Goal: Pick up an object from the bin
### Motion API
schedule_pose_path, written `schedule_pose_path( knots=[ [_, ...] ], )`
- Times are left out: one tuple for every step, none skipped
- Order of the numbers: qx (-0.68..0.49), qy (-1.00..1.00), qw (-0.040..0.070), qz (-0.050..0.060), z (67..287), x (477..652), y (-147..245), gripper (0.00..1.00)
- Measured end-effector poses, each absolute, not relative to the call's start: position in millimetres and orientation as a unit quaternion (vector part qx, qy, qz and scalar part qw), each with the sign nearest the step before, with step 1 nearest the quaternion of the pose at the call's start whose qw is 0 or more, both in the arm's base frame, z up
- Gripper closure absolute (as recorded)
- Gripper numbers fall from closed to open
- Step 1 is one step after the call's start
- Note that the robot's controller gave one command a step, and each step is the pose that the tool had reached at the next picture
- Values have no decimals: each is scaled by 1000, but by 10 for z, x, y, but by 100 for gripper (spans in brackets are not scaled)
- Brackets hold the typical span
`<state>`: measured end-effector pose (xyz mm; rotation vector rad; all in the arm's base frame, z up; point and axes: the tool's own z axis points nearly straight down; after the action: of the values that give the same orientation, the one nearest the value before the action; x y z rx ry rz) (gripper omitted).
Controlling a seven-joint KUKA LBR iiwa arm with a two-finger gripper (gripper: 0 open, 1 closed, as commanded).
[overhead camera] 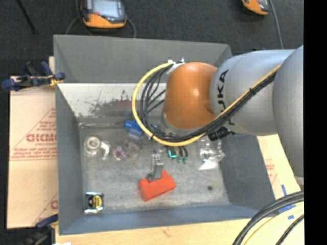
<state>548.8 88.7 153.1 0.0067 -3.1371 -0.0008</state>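
Orange-capped arm [190, 95] sets its tool [154, 175] at a chunky red block [160, 188] (front middle); grip cannot be told.

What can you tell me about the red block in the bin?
The red block is small, matte and roughly rectangular, looking like plastic or foam. It lies flat on the bin floor near the front wall, turned at a slight angle with its right end further back. The gripper is at its upper left edge and seems to touch it; whether it grips the block cannot be told. No other thing touches it. A tape measure lies apart to its left.
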Motion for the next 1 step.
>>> schedule_pose_path(
  knots=[
    [16, -1000, -2, 0, 678, 4834, 561, 0]
  ],
)
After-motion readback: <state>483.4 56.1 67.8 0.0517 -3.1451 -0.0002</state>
